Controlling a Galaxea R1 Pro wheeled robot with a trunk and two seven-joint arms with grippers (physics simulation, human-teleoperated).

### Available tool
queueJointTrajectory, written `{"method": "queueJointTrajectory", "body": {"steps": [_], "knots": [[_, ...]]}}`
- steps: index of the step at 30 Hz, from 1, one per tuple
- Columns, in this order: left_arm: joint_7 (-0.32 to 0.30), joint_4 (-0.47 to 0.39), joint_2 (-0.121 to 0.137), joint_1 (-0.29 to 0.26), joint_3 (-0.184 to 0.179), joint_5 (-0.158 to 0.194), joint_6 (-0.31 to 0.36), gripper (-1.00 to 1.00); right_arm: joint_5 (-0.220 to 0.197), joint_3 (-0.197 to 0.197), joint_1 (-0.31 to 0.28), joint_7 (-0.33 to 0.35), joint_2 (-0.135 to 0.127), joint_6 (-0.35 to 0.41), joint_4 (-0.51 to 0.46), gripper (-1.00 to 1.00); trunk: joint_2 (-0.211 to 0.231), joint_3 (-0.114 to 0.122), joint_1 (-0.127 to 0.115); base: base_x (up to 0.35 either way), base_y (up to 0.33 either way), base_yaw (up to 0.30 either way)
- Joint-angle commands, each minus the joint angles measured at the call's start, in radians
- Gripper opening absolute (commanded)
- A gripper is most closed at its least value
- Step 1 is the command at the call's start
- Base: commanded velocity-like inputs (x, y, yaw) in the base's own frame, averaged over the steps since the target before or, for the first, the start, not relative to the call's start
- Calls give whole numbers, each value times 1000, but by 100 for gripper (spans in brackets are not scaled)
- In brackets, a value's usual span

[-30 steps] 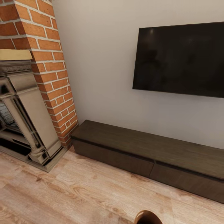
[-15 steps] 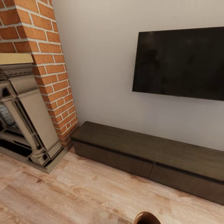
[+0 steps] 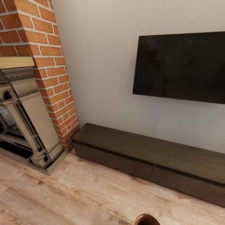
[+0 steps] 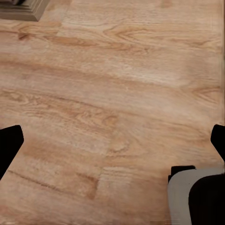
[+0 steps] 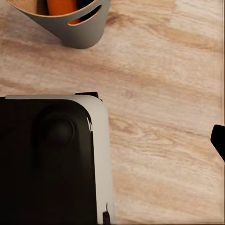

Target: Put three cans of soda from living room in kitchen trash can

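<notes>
In the right wrist view the pale grey tash can (image 5: 80, 32) stands on the light wood floor, its oval slot handle facing the camera. An orange can of soda (image 5: 61, 5) lies inside it, with a dark shape beside it that I cannot identify. The bin's brown inside (image 3: 147, 219) peeks in at the head view's bottom edge. My left gripper (image 4: 112, 143) hangs open over bare floor, with nothing between its black fingertips (image 4: 9, 144). One black fingertip (image 5: 218, 140) of my right gripper sits at the far edge, spread wide and apart from the bin.
This is the living room: a red brick fireplace (image 3: 47, 62) on the left, a black wall TV (image 3: 181, 67), and a long low dark cabinet (image 3: 150, 151) with a bare top. My black and white base (image 5: 51, 159) is beside the bin.
The whole head picture has slid down a little, so the camera moved. The bin's rim shows less at the bottom edge. Nothing else differs.
</notes>
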Motion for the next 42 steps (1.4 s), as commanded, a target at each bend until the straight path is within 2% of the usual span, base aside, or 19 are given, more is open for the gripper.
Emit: {"method": "queueJointTrajectory", "body": {"steps": [1, 4, 5, 7, 9, 15, 22, 33, 42], "knots": [[0, 1, -2, 7, -1, 0, 0, 100, 0, 0, 0, -2, 0, 0, 0, 100, 7, 3, -4, 0, 0, 0], [0, 5, -27, 31, -14, 0, 0, 100, 0, 0, 0, -5, 3, 0, 1, 100, 28, 13, -15, 0, 0, 0], [0, 6, -45, 43, -32, -1, 0, 100, 0, 0, 0, -6, 7, 0, 2, 100, 35, 16, -19, 0, 0, 0], [0, 6, -52, 47, -50, -1, 0, 100, 0, 0, 0, -7, 8, 0, 2, 100, 49, 22, -27, 0, 0, 0], [4, 8, -67, 52, -92, -1, 0, 100, 0, 0, 0, -8, 10, 0, 2, 100, 63, 28, -35, 0, 0, 0], [11, 31, -98, 56, -135, -1, 4, 100, -1, 0, 0, -9, 13, 1, 2, 100, 105, 47, -58, 0, 0, 0], [11, 44, -106, 56, -148, -2, 7, 100, -1, 0, 0, -10, 14, 2, 2, 100, 154, 69, -84, 0, 0, 0], [3, 45, -122, 56, -150, -3, 20, 100, -3, 0, 0, -10, 14, 6, 2, 100, 231, 104, -127, 0, 0, 0], [2, 45, -124, 56, -148, -1, 43, 100, -3, -3, 0, -9, 13, 6, -6, 100, 294, 132, -161, 0, 0, 0]]}}
